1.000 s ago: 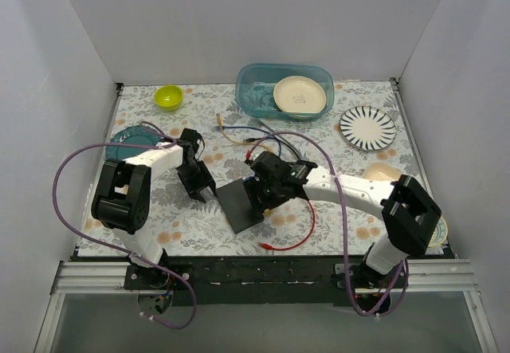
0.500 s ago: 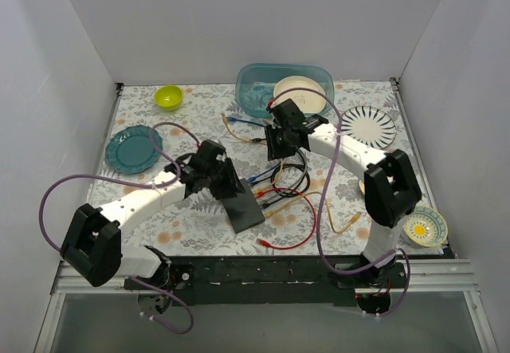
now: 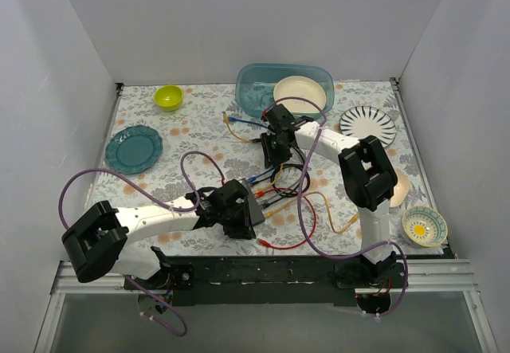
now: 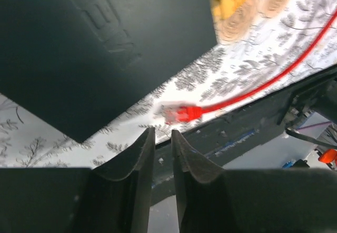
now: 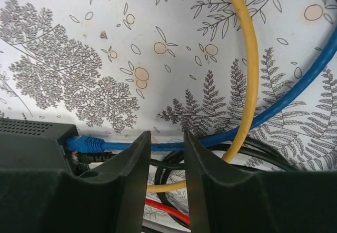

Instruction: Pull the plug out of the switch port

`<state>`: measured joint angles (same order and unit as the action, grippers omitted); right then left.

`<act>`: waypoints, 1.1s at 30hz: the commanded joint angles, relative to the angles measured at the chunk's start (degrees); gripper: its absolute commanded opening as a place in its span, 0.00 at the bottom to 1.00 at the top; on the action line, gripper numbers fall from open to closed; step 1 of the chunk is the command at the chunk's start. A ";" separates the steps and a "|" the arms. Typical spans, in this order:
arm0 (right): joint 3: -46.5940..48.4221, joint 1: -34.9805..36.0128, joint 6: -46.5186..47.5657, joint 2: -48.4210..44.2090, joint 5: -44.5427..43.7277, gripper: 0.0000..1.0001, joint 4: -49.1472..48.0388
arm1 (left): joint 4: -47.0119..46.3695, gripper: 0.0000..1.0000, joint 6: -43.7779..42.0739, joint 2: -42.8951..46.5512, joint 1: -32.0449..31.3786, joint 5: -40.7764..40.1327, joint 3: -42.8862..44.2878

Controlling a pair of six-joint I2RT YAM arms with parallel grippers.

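left gripper (image 4: 162, 133): nearly closed, only a thin slit between the fingers, nothing in it. It hovers past the switch's near edge.
ahead of left tips: red plug (image 4: 181, 113) lies loose on the cloth just beside the switch edge, and is blurred. Its red cable (image 4: 274, 78) runs off to the right.
switch (image 4: 95, 43): flat black box at table centre, close to the near side. In the top view most of it sits under the left gripper.
near edge: black rail (image 4: 253, 122) lies just past the red plug, leaving only a narrow strip of cloth between switch and rail.
right gripper (image 5: 167, 137): narrow gap, empty, well apart from the left gripper and on the far side of the cable tangle.
at right tips: blue cable (image 5: 295, 99) crosses behind the gap. Its blue plug (image 5: 87, 142) is seated in a black vented corner at the left, seemingly the switch.
cables: yellow cable (image 5: 247, 59) loops over the blue one, with black cables (image 5: 253, 156) bunched beneath.
open room: bare floral table (image 5: 79, 59) lies beyond the right fingers.
far side: teal tub (image 3: 253, 78) is right by the right gripper; striped plate (image 3: 367, 127) and teal plate (image 3: 134, 147) sit well apart from both grippers.
hidden: the port row is not visible in the left wrist view. In the right wrist view the gripper body cuts off the switch, so only 2 ports can be made out.
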<state>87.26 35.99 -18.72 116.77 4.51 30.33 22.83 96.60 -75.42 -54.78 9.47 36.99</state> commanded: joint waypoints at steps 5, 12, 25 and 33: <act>-11.04 -0.30 1.49 -3.56 0.15 0.39 -4.13 | -4.64 0.17 3.86 -6.75 -0.15 1.25 -4.03; -21.14 -0.22 0.62 -11.03 0.58 0.39 -6.42 | -3.58 0.18 4.92 -14.14 4.76 -1.21 -3.95; -36.02 1.27 -7.90 -22.46 7.43 0.40 -11.08 | 0.54 0.25 -3.25 -24.95 24.81 -2.18 8.26; -36.20 6.11 -11.86 -23.52 9.90 0.40 -12.84 | 3.36 0.31 -5.80 -27.76 32.54 -2.44 17.49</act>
<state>51.57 38.63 -26.94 93.65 7.90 16.51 24.23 95.24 -99.74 -26.04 22.90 52.71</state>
